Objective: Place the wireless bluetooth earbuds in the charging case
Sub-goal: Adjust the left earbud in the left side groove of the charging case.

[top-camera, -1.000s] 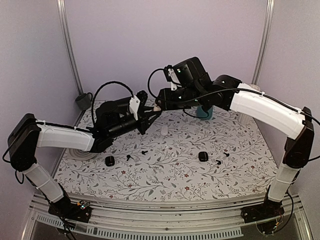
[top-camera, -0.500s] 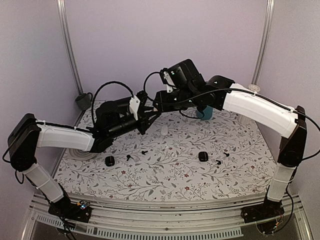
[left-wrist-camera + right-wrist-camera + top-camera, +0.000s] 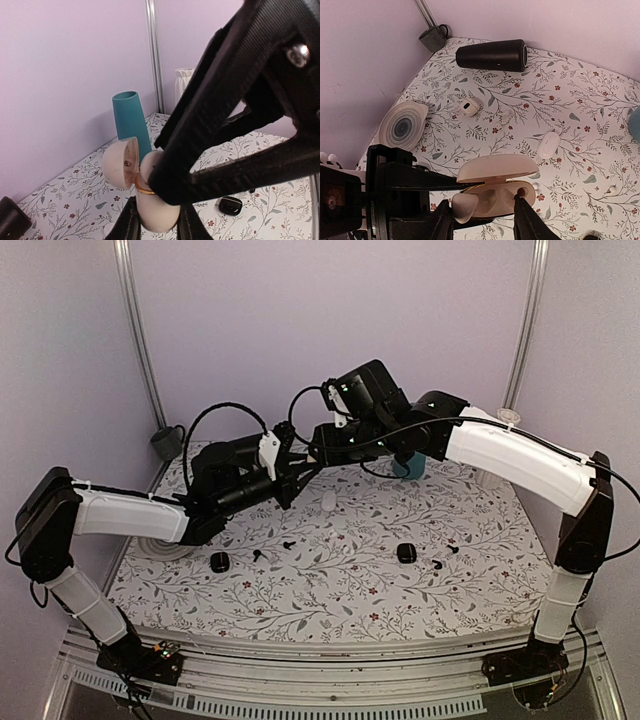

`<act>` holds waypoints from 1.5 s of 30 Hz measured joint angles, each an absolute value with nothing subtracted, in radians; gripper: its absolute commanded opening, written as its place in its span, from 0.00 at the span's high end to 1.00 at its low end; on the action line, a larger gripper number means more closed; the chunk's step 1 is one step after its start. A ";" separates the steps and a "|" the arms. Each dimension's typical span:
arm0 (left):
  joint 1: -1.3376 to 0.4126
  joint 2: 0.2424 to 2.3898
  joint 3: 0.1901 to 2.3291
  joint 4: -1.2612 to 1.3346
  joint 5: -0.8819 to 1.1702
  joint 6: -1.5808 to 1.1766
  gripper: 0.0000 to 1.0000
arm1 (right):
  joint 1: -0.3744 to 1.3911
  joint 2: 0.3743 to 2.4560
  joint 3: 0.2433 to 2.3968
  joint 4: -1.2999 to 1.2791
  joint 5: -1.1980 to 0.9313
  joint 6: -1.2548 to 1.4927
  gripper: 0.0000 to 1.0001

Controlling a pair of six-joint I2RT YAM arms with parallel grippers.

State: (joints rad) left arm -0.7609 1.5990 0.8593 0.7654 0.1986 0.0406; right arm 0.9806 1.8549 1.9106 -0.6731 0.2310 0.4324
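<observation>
Pinching open charging case (image 3: 157,212) with left fingers (image 3: 128,229). Flanking case with right fingers (image 3: 524,220), white earbud (image 3: 465,207) between them at case mouth; cannot tell if squeezing.

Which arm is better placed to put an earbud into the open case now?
Right, probably. The left gripper is shut on the open charging case, holding it up, so it is busy; the right gripper sits right at its opening.

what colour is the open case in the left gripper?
The case is cream, with a gold band at the hinge. Best in right wrist view.
</observation>
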 measured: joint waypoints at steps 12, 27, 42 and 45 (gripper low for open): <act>-0.759 1.599 0.859 0.764 0.198 0.041 1.00 | 0.977 1.852 1.895 -0.665 0.231 0.447 0.59; -0.759 1.599 0.859 0.766 0.198 0.040 1.00 | 0.976 1.819 1.848 -0.669 0.231 0.457 0.59; -0.758 1.597 0.858 0.784 0.214 0.041 1.00 | 0.947 1.808 1.844 -0.672 0.228 0.461 0.59; -0.758 1.597 0.857 0.788 0.225 0.041 1.00 | 0.945 1.805 1.844 -0.672 0.230 0.464 0.59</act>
State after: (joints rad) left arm -0.7582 1.5970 0.8566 0.7879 0.2253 0.0406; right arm 0.9451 1.8053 1.8442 -0.6724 0.2298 0.4641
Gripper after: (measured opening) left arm 0.199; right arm 0.407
